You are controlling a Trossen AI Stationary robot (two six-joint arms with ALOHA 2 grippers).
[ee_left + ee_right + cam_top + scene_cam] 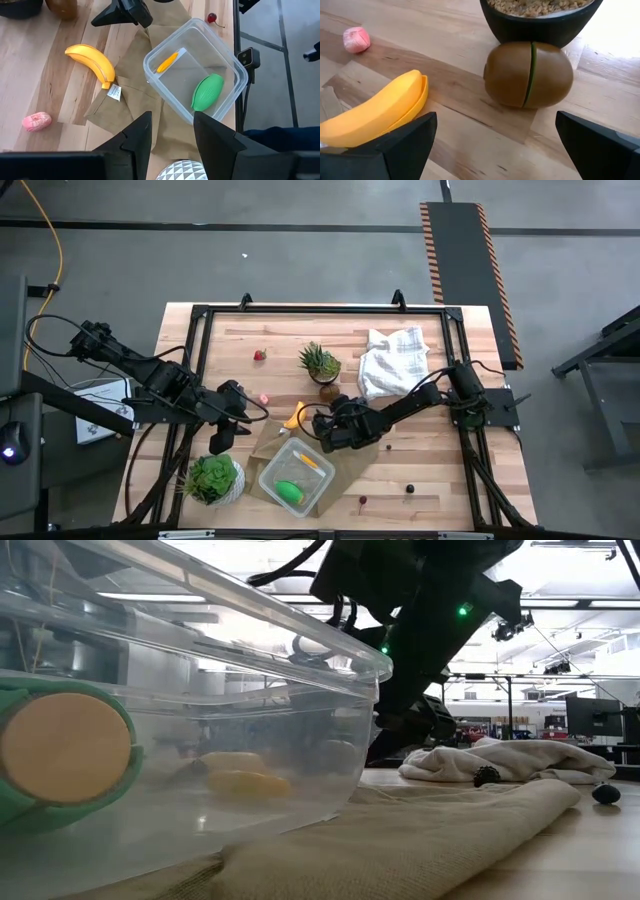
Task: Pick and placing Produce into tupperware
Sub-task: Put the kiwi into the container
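Two pieces already lie in your tupperware: green oval and yellow-orange piece. Left to collect: banana and kiwi, both just ahead of your right tool, fingers wide apart and empty; strawberry, well beyond it. Left tool, partly apart, empty, hovers beside the box.
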